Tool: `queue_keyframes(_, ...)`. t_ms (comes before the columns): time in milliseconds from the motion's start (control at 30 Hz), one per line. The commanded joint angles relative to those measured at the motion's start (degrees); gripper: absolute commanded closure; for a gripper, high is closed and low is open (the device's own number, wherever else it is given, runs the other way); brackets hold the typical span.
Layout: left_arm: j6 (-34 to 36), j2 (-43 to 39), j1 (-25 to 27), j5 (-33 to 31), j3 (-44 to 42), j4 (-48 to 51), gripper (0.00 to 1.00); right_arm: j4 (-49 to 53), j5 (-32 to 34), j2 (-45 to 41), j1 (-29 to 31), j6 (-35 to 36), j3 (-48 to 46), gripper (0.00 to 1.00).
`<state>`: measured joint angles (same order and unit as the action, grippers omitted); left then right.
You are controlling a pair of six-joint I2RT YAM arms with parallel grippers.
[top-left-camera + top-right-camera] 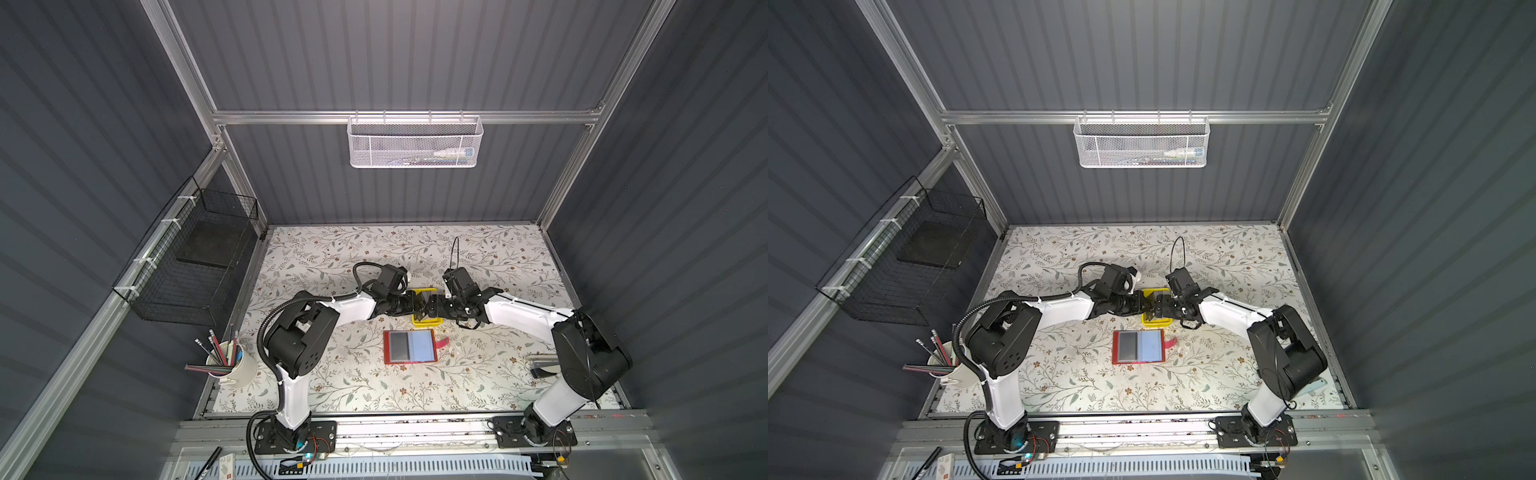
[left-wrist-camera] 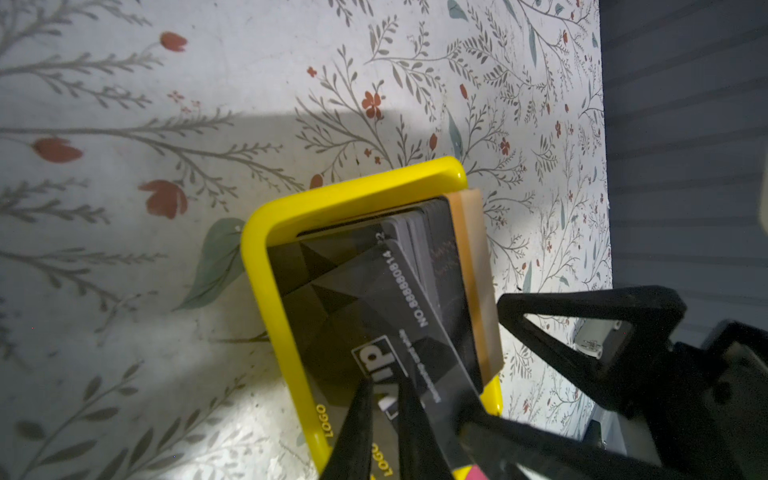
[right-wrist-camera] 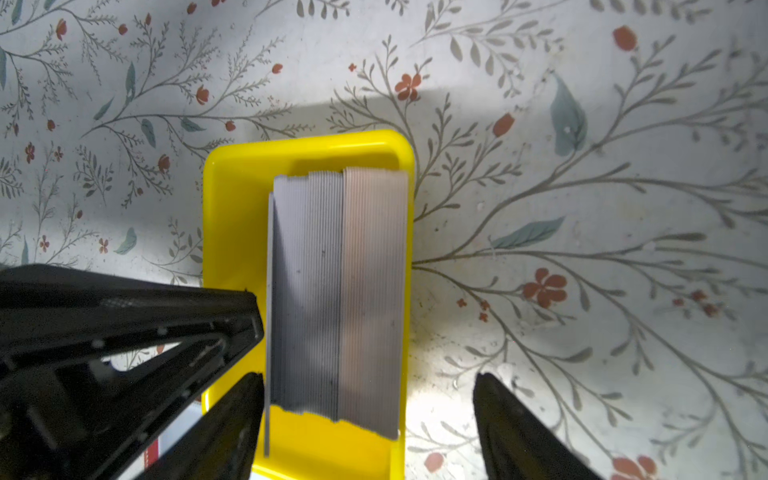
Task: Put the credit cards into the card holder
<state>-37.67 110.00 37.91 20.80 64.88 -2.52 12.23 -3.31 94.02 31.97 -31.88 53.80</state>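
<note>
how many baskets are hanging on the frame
2: a white mesh basket on the back rail, and a black wire basket on the left side rail. None look hidden.

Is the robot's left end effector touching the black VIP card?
Touching. In the left wrist view the left end effector has both fingers against the near face of the black VIP card, over the yellow tray.

In both top views the left tool point(image 1: 420, 306) and right tool point(image 1: 431, 309) hide most of the yellow tray point(image 1: 428, 321); its credit cards point(image 3: 332, 291) seem indistinct there.
</note>
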Motion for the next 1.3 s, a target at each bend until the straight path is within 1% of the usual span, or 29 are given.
queue_keyframes(0, 0.32, -1.66, 0.06, 0.11, -0.41, 1.92, 0.84, 1.28, -0.66, -1.25, 0.30, 0.66, -1.47, 0.19)
queue_keyframes(267, 0.58, -2.76, 0.06, -0.10, -0.98, 2.04, 0.83, 2.14, 1.83, -0.13, 0.29, -0.08, -0.43, 0.20)
queue_keyframes(467, 0.60, -3.31, 0.06, -0.05, -1.58, 2.17, 0.82, 3.61, 2.60, 2.93, 0.19, 0.35, 3.47, 0.20)
queue_keyframes(767, 0.70, -3.07, 0.06, 0.36, -1.76, 1.99, 0.82, 4.92, 3.14, 5.56, -0.15, 1.24, 6.91, 0.20)
queue_keyframes(1100, 0.83, -3.34, 0.05, 0.23, -1.13, 2.42, 0.82, 6.00, 1.23, 2.19, 0.94, 1.30, 3.29, 0.20)
queue_keyframes(1267, 0.82, -3.54, -0.02, 0.21, -1.16, 2.42, 0.82, 5.99, 1.48, 1.57, 1.19, 1.19, 2.01, 0.19)
